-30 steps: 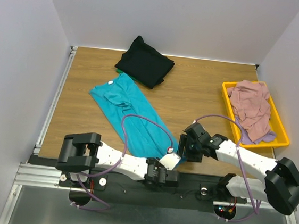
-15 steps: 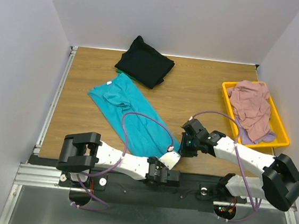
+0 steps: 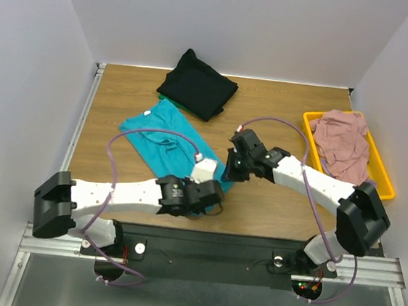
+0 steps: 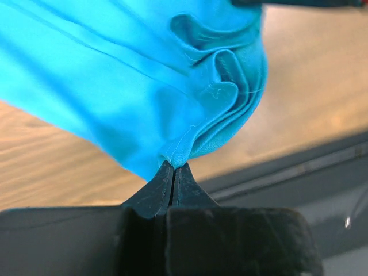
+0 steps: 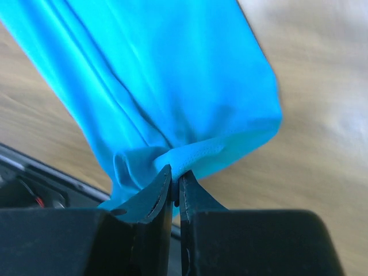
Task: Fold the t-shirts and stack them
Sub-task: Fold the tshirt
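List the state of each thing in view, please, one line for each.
Teal shirt: near end bunched and pinched by both hands, far end flat on the table.
Left hand: shut on the teal shirt's edge.
Right hand: shut on the teal shirt's edge.
Black shirt: folded, lying at the far side.
Pink shirt: crumpled, in the tray.
Tray: flat on the table, holding the pink shirt.

Overhead plus wrist close-ups: teal t-shirt point(image 3: 160, 119)
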`<state>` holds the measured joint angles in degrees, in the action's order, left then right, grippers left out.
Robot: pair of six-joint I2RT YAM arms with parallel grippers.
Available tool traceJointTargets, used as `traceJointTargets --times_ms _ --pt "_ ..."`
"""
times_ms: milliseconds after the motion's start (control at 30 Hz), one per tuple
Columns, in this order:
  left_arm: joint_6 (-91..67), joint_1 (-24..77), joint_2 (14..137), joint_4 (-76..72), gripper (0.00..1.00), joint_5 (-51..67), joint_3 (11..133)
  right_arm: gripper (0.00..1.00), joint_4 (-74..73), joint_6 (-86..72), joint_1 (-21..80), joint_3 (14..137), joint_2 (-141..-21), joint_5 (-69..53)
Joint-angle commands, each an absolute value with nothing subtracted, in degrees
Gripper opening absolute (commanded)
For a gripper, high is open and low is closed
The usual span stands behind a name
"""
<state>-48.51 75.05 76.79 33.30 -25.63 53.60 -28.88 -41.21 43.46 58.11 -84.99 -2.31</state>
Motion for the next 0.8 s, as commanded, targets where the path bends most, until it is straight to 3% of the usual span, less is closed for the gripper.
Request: traceJointTargets --times_ms 0,333,767 --pt "-49.13 67.97 71.55 34.1 0.0 -28.65 50.8 0.09 -26.46 -38.15 43.16 67.4 -90.07 1.58" --pt "-48.43 52.41 67.23 31.73 0.0 -31.99 48.17 0.09 -25.31 -35.51 43.07 86.83 -106.51 7.29" --pt "-43.77 39.03 76.9 23.56 0.0 -29.18 49.13 0.08 -24.87 -32.78 43.07 102.03 -121.02 9.32"
